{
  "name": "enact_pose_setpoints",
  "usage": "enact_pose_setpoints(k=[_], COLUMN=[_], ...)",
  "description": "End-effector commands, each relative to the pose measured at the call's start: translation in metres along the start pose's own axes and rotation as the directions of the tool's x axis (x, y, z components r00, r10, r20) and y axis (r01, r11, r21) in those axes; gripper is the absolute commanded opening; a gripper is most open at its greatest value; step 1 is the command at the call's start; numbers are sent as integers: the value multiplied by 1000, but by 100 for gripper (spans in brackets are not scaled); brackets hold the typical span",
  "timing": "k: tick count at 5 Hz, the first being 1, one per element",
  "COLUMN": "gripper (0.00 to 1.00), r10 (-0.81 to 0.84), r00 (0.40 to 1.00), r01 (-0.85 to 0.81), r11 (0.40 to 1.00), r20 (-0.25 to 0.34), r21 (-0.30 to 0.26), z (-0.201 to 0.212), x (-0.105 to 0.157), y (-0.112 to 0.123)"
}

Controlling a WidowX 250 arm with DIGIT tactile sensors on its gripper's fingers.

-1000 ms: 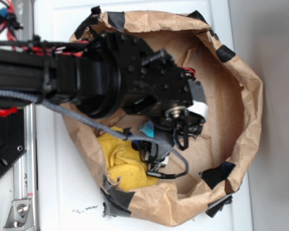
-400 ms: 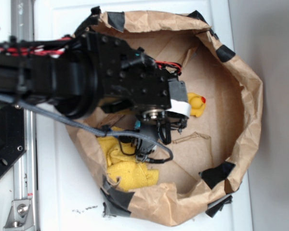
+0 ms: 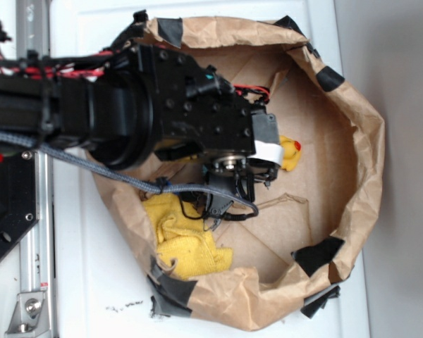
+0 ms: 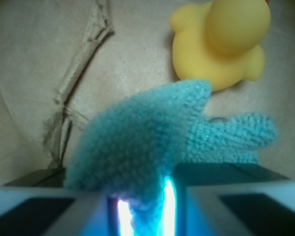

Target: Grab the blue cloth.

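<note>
— Whereabouts of the blue cloth (image 4: 142,132)?

— Caught in the pincer (image 4: 145,204), going by the wrist view. Closed almost fully, squeezing a bunched fold of the fabric, with only thin lit slits left on either side of it. Fanned out loosely beyond the fingertips, one flap raised, another trailing off to the right.

— Lifted, or resting on something?

— Hard to tell. Looks raised above the brown paper floor of the bag (image 3: 359,141), yet no way to rule out a corner touching. Hidden completely in the exterior view, behind the black arm (image 3: 127,113).

— Why gripped by a fold and not by the edge?

— Probably because of the soft, fuzzy weave: easier to gather and pinch in the middle than to slide under flat. Judging from that, a fairly secure hold, though liable to slip if only a few loops are trapped.

— Anything close by?

— Yellow duck (image 4: 221,44) just beyond the cloth, its body partly covered by the raised flap from this angle; touching or not, impossible to say. Yellow cloth (image 3: 180,239) crumpled against the near wall of the bag, apart from the pincer. All of it inside the bag, taped down onto the white surface (image 3: 92,282).

— Task status?

— Seemingly done, or very nearly.
</note>
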State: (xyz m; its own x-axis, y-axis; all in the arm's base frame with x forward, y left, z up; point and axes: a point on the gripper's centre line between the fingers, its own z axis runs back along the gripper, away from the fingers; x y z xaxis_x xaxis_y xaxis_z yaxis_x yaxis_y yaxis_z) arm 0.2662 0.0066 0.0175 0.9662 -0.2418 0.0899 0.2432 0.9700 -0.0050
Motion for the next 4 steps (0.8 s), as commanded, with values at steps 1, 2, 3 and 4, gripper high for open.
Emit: enact_pose_setpoints(k=[1, 2, 3, 4], gripper=[0, 0, 0, 0], r10=[136, 199, 178, 159], r00=[987, 980, 984, 986], r01=[-135, -198, -178, -160], r11=[991, 980, 984, 987], r20=[86, 24, -15, -40], r21=[-26, -16, -13, -10], z=[101, 150, 173, 166], x=[9, 12, 20, 19], y=[18, 10, -6, -12])
